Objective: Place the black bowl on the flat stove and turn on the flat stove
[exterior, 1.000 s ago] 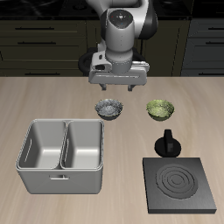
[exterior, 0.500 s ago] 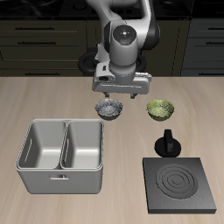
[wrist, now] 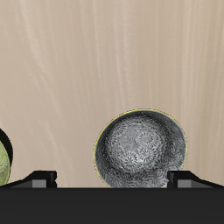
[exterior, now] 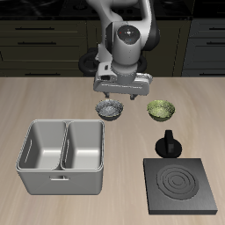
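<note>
The black bowl (exterior: 110, 109), with a pale speckled inside, stands on the table in the middle. It also shows in the wrist view (wrist: 140, 147), just off the point between the fingertips. My gripper (exterior: 115, 95) hangs right above the bowl, open and empty, with its fingertips (wrist: 40, 178) spread wide and not touching the bowl. The flat stove (exterior: 182, 186) is a black slab with ring marks near the table's front edge. Its black knob (exterior: 169, 143) sits at the stove's back edge.
An olive-green bowl (exterior: 161, 109) stands beside the black bowl, and its rim shows in the wrist view (wrist: 3, 162). A grey two-compartment basin (exterior: 63, 156) stands near the front edge, on the other side from the stove. Dark cabinets run behind the table.
My gripper has come down a little toward the black bowl and the arm has tilted slightly. The bowls and the stove have not moved.
</note>
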Motion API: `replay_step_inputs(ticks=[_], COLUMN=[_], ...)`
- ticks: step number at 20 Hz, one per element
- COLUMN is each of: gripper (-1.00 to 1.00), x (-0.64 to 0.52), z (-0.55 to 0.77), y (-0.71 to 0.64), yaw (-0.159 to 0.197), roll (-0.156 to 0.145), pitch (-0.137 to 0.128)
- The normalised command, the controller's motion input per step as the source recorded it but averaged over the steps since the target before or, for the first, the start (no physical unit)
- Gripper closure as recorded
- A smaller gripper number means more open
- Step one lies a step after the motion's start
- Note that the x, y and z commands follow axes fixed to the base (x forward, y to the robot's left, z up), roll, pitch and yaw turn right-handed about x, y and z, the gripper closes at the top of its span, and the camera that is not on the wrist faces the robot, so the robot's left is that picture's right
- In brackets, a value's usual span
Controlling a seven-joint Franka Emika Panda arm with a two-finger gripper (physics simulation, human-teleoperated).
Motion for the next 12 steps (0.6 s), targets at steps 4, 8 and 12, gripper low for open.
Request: replay_step_inputs(ticks=[4,8,12], gripper=[-1.00,-1.00,-1.00], x=[0.01,-0.03,0.02], z=[-0.13,-0.46,-0.35], y=[-0.02,-0.01,0.01], yaw=[0.006,0.020,-0.035], roll=[-0.020,-0.026,0.003], pitch=[-0.025,0.004,0.036])
